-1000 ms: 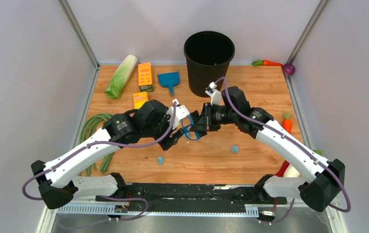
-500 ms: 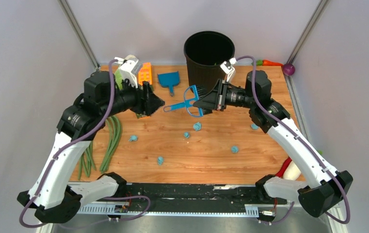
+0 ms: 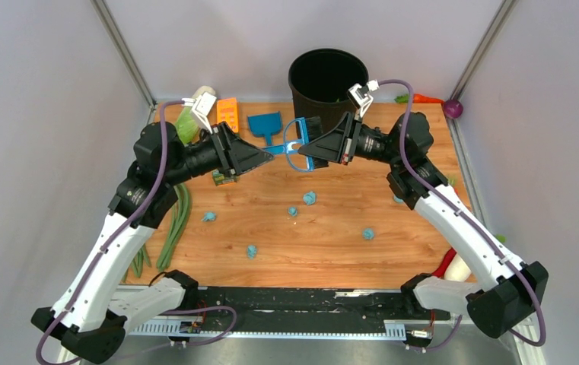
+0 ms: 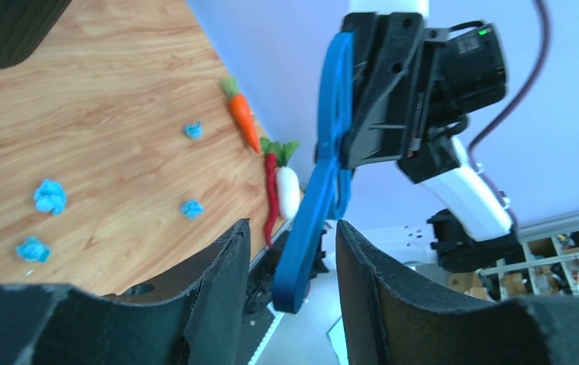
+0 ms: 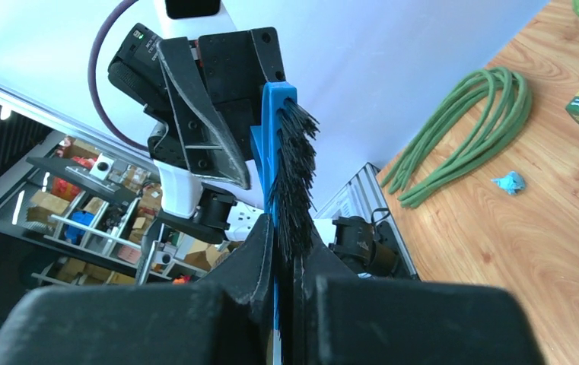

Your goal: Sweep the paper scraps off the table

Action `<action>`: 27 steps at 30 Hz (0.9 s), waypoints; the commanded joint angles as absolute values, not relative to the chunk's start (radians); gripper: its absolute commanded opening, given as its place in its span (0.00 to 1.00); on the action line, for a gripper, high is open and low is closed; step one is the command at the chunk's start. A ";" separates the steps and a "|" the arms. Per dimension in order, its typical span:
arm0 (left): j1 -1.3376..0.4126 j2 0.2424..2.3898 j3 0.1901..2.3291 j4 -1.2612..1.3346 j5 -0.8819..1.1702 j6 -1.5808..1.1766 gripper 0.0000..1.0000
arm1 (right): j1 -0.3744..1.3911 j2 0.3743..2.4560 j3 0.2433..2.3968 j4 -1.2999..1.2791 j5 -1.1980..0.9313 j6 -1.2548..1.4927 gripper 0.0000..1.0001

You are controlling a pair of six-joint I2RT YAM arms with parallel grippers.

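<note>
My right gripper (image 3: pixel 313 148) is shut on the head of the blue hand brush (image 3: pixel 295 146) and holds it in the air in front of the bin; its black bristles (image 5: pixel 290 175) run between the fingers. My left gripper (image 3: pixel 262 155) is open, with the brush handle (image 4: pixel 313 220) lying between its jaws and gaps showing on both sides. Several teal paper scraps lie on the wooden table (image 3: pixel 332 251), among them ones at the centre (image 3: pixel 310 198), left (image 3: pixel 209 217) and right (image 3: pixel 367 233). Scraps also show in the left wrist view (image 4: pixel 50 195).
A black bin (image 3: pixel 328 87) stands at the back centre, and a blue dustpan (image 3: pixel 264 124) to its left. An orange box (image 3: pixel 227 114), a cabbage (image 3: pixel 189 125) and green beans (image 3: pixel 176 220) lie at the left. A carrot (image 4: pixel 240 118) and a radish (image 4: pixel 286 190) lie at the right edge.
The right gripper has carried the brush up and back toward the bin. The left gripper has moved up and back, so the brush handle now sits between its open jaws.
</note>
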State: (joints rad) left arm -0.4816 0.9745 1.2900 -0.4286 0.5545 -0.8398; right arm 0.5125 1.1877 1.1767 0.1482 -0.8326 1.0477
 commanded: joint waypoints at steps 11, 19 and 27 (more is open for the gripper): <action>-0.476 0.968 1.364 -0.316 0.571 -0.914 0.44 | 0.511 1.216 1.138 0.374 -0.874 1.163 0.00; -0.476 0.991 1.404 -0.391 0.614 -0.925 0.37 | 0.508 1.216 1.129 0.371 -0.893 1.158 0.00; -0.476 1.000 1.440 -0.512 0.609 -0.867 0.38 | 0.483 1.204 1.129 0.365 -0.908 1.154 0.00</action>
State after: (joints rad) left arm -0.4778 1.0092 1.4010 -0.4675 0.5873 -0.8989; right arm 0.4999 1.2194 1.1255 0.3344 -0.8883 1.1515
